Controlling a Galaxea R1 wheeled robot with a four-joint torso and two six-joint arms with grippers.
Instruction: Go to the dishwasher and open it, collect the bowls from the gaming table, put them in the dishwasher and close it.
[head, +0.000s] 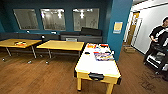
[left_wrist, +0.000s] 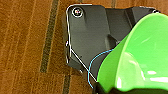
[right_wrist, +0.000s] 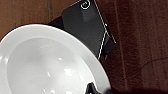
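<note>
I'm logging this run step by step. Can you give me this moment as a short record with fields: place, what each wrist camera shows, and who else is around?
place: room with wooden floor and teal walls
gaming table: white-topped table ahead, papers or boxes at its far end
other furniture: two yellow tables to the left, dark bench along the wall
left wrist view: green bowl close to the camera, above the floor
right wrist view: white bowl close to the camera, above the floor
tool state: fingers not discernible on either arm
person: one, standing at the right edge
</note>
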